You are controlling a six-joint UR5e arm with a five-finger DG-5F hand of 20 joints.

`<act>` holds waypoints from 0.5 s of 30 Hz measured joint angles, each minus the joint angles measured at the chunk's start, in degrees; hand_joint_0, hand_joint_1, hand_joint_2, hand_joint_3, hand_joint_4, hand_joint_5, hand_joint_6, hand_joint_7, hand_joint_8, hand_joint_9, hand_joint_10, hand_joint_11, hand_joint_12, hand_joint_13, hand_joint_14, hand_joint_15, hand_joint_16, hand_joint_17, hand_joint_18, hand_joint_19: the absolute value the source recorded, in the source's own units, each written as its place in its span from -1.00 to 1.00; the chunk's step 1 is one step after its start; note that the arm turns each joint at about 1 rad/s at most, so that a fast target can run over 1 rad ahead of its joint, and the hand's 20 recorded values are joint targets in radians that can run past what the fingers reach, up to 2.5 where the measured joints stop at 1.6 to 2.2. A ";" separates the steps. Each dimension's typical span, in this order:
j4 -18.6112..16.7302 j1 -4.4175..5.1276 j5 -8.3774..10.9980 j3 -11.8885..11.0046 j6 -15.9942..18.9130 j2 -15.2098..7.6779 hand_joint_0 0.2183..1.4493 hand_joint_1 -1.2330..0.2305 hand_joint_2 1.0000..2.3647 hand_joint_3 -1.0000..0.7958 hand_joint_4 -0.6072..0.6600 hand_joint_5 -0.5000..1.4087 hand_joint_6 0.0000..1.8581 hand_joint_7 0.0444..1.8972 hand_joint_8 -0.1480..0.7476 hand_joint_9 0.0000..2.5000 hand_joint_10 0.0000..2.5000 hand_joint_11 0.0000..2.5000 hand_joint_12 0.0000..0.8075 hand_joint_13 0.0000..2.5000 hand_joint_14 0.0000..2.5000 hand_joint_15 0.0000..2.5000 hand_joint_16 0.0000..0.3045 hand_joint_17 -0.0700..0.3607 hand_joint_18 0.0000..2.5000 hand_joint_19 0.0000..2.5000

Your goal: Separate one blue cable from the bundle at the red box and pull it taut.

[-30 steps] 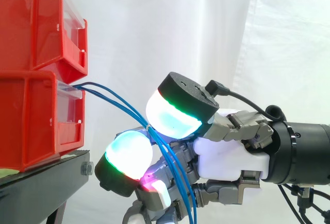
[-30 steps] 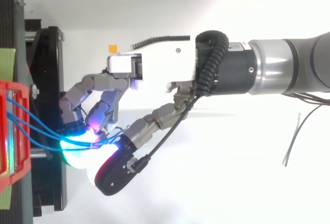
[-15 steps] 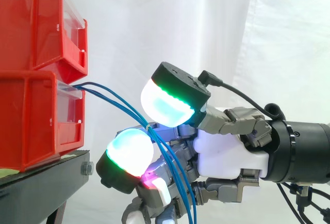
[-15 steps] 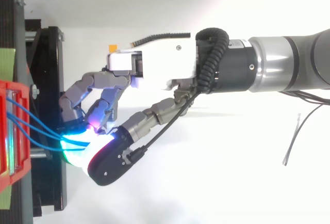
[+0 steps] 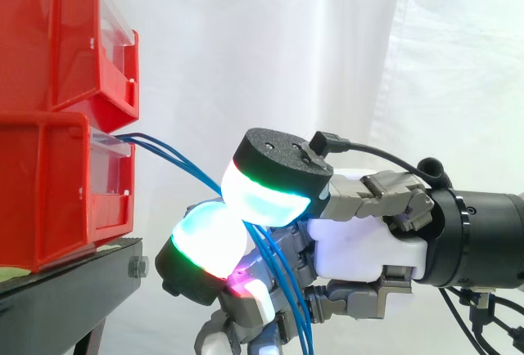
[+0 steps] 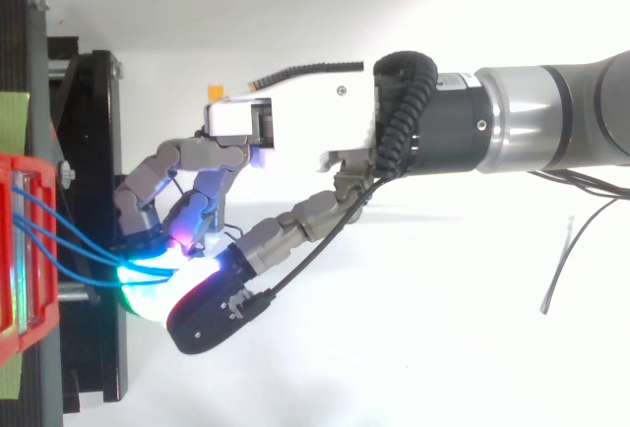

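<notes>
At lower red bin [image 5: 65,183] | blue cables [image 5: 187,167] run rightward, sloping down | robot hand [image 5: 360,249] pinches them

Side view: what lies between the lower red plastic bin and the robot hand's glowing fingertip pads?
Thin blue cables span that gap, from the lower red plastic bin down between the pads of the hand, as the side view shows.
</notes>
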State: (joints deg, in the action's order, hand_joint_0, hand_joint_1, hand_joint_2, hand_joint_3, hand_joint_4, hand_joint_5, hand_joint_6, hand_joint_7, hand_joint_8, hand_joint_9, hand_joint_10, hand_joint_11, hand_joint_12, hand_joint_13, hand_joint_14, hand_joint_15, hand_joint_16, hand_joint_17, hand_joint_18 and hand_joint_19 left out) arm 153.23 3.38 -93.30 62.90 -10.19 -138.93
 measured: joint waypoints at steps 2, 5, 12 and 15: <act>0.02 -0.04 -0.07 -0.13 0.04 0.02 -0.22 -0.41 -0.98 -0.27 0.24 -0.68 -0.10 0.01 0.20 -0.27 -0.98 -0.18 -0.02 -0.37 -0.99 -0.58 -0.67 -0.15 -0.32 -0.47; 0.08 -0.13 -0.11 -0.40 0.07 0.00 -0.19 -0.43 -0.99 -0.39 0.27 -0.68 -0.08 -0.01 0.19 -0.27 -0.98 -0.18 -0.04 -0.37 -0.99 -0.58 -0.67 -0.15 -0.32 -0.47; 0.01 -0.31 -0.13 -0.62 0.08 0.01 -0.45 -0.18 -1.00 -0.44 0.30 -0.66 -0.06 0.01 0.24 -0.22 -0.99 -0.18 -0.02 -0.34 -0.99 -0.57 -0.67 -0.15 -0.28 -0.47; -0.14 -0.41 -0.12 -0.64 0.08 0.00 -0.51 -0.12 -1.00 -0.44 0.31 -0.66 -0.07 0.00 0.26 -0.21 -0.99 -0.18 0.00 -0.33 -0.99 -0.58 -0.65 -0.12 -0.27 -0.48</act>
State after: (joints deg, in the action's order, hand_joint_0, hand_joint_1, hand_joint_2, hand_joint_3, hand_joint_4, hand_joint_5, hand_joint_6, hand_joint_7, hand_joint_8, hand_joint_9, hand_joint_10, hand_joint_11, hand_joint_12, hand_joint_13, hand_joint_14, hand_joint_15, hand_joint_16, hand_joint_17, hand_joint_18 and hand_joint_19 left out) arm 153.09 2.97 -93.43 62.25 -10.11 -138.93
